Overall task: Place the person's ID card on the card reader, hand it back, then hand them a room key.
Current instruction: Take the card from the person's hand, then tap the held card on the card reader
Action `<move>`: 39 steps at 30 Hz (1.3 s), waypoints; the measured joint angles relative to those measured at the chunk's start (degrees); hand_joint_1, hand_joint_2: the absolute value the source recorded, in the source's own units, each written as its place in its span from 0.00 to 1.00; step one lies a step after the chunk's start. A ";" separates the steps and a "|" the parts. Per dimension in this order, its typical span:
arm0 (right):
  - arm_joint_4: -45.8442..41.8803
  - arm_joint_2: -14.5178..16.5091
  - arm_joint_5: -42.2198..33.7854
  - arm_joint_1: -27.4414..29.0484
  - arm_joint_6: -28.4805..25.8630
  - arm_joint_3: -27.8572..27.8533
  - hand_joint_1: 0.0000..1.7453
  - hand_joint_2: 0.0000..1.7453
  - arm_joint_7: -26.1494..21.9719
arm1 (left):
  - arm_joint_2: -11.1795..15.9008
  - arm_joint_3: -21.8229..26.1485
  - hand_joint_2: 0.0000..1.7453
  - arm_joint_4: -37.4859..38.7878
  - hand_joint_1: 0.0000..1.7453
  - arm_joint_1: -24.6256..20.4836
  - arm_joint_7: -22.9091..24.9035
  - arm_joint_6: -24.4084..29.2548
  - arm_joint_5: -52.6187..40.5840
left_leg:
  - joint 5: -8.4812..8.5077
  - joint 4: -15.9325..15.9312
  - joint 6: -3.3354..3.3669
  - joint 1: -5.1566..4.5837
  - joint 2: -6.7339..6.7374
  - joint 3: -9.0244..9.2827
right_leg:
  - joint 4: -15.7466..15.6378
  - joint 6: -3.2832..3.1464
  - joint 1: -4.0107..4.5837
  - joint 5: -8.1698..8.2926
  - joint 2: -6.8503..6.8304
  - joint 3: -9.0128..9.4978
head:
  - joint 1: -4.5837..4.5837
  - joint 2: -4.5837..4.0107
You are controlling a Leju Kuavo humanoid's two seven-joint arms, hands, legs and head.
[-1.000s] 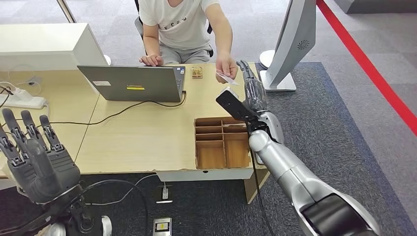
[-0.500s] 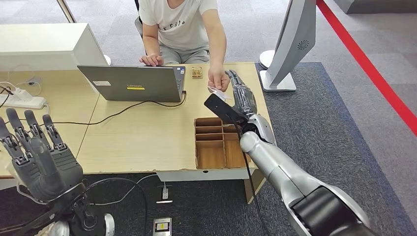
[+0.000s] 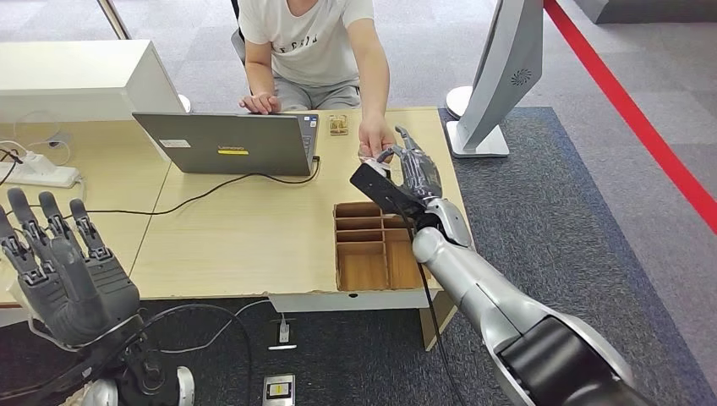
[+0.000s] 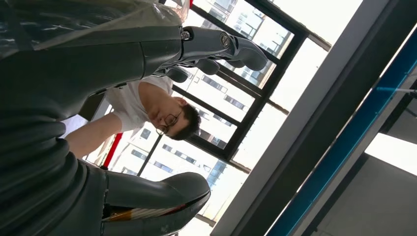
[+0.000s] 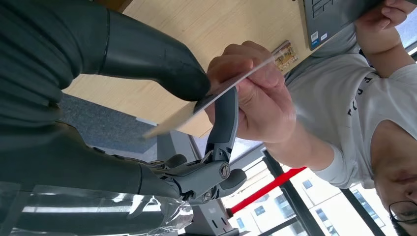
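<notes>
The person's hand (image 3: 373, 137) holds out a pale ID card (image 3: 375, 157) over the far side of the desk. My right hand (image 3: 413, 173) meets it there. In the right wrist view the thumb (image 5: 150, 55) presses on one face of the card (image 5: 216, 96) and a finger (image 5: 224, 120) lies under it, while the person's fingers (image 5: 255, 93) still grip its far end. My left hand (image 3: 63, 271) is raised at the lower left, fingers spread, holding nothing. A small brown device (image 3: 339, 124) lies on the desk beside the laptop.
A wooden tray with compartments (image 3: 380, 247) sits at the desk's near edge, just below my right arm. An open laptop (image 3: 228, 144) with its cable stands mid-desk. A monitor stand (image 3: 495, 80) rises at the right, and a power strip (image 3: 34, 173) lies far left.
My right hand has swung left to the person's hand, and its fingers have curled onto the card. The person's hand also shifted left. My left hand barely moved.
</notes>
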 joint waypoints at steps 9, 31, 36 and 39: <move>1.45 0.05 -0.01 -0.31 -0.34 0.04 1.00 1.00 0.04 | -0.07 0.93 1.00 0.84 0.00 -0.03 0.00 -0.14 0.19 | 0.00 0.01 0.00 0.00 0.00 0.01 | 0.00 0.00 0.00 0.00 0.00 0.00 | 0.01 0.00; 1.31 -2.05 -0.23 -4.08 -6.50 0.50 1.00 1.00 1.24 | -0.09 1.43 1.00 0.89 0.00 -0.05 0.00 0.81 0.45 | 0.00 0.03 0.01 -0.01 0.01 0.02 | 0.00 0.00 -0.01 0.01 0.01 -0.01 | 0.02 0.00; 0.13 -4.50 -1.29 -5.44 -7.26 0.46 1.00 1.00 1.90 | -0.19 1.72 1.00 0.78 0.00 0.06 0.00 0.81 0.29 | 0.00 0.04 0.01 -0.01 0.01 0.02 | -0.01 0.01 -0.01 0.02 0.01 -0.01 | 0.00 0.00; -1.01 -6.58 -2.18 -5.57 -7.62 0.38 1.00 1.00 2.03 | -0.22 2.09 1.00 0.45 0.00 0.35 0.00 1.02 0.11 | 0.00 0.04 0.01 -0.01 0.00 0.02 | -0.01 0.01 -0.01 0.02 0.00 -0.01 | 0.01 0.00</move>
